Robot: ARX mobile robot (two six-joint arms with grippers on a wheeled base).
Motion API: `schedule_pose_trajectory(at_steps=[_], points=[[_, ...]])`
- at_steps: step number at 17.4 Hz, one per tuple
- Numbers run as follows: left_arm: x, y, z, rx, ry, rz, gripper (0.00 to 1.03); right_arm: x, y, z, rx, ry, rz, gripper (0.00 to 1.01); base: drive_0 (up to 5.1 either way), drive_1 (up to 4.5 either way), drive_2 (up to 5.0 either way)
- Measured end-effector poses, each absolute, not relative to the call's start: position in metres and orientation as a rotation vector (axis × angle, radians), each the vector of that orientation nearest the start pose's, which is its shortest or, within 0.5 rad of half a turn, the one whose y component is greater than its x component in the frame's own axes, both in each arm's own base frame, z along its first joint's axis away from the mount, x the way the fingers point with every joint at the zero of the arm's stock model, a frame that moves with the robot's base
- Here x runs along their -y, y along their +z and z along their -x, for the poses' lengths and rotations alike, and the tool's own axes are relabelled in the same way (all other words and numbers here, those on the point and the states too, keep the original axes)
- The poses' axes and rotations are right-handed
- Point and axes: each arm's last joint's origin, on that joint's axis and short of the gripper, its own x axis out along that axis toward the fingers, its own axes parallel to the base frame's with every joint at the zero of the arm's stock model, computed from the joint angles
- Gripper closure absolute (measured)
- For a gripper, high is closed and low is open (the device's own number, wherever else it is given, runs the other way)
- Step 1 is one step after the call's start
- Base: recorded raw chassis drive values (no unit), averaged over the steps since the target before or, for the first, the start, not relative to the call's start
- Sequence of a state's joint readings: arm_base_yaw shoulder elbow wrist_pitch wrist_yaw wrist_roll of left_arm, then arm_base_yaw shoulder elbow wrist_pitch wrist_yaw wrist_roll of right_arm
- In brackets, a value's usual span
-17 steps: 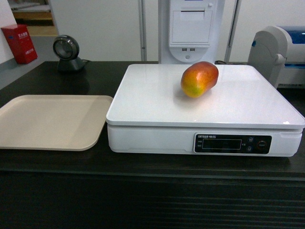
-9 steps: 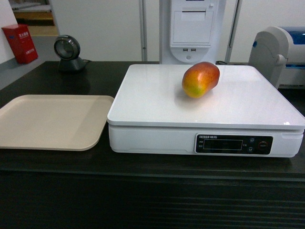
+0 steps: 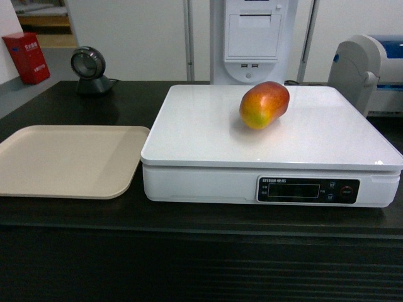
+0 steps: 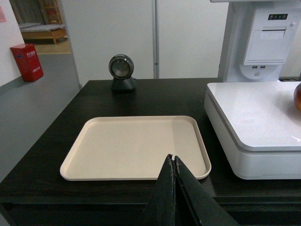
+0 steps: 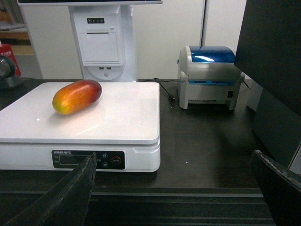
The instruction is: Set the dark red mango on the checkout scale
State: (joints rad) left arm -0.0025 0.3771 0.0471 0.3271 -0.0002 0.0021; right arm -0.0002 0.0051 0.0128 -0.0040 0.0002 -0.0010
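Observation:
The dark red mango (image 3: 264, 104) (image 5: 77, 96) lies on its side on the white platform of the scale (image 3: 201, 132) (image 5: 122, 117) (image 4: 254, 117), toward its back; only its edge (image 4: 297, 96) shows at the right border of the left wrist view. The scale stands on the black checkout counter (image 3: 189, 217). Neither gripper shows in the head view. My left gripper (image 4: 173, 157) is shut with nothing in it, low in front of the counter's edge by the beige tray. My right gripper (image 5: 174, 157) is open wide and empty, low before the counter, right of the scale's display.
A beige tray (image 3: 66, 160) (image 4: 136, 146) lies left of the scale. A round barcode scanner (image 3: 86, 68) (image 4: 122, 70) stands at the back left. Behind the scale rises a white receipt terminal (image 3: 253, 38) (image 5: 101, 40); a blue-topped label printer (image 5: 209, 77) (image 3: 368, 69) sits right.
The head view shifted a few pixels; the mango and scale have not moved on the counter. No gripper shows in the earlier frames.

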Motion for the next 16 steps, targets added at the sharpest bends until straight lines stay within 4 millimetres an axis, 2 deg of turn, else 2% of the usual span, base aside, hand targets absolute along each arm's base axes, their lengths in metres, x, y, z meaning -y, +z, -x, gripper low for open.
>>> schedule_pose_trajectory(at_steps=[4, 14, 16], points=[[0.000, 0.169, -0.117, -0.002, 0.000, -0.002, 1.01, 0.000, 0.167, -0.097, 0.004, 0.000, 0.001, 0.03, 0.0, 0.00, 0.0], [0.000, 0.169, -0.108, 0.011, -0.001, -0.002, 1.01, 0.000, 0.167, -0.097, 0.004, 0.000, 0.001, 0.03, 0.0, 0.00, 0.0], [0.000, 0.163, -0.101, -0.046, -0.004, -0.002, 1.01, 0.000, 0.167, -0.097, 0.004, 0.000, 0.001, 0.03, 0.0, 0.00, 0.0]])
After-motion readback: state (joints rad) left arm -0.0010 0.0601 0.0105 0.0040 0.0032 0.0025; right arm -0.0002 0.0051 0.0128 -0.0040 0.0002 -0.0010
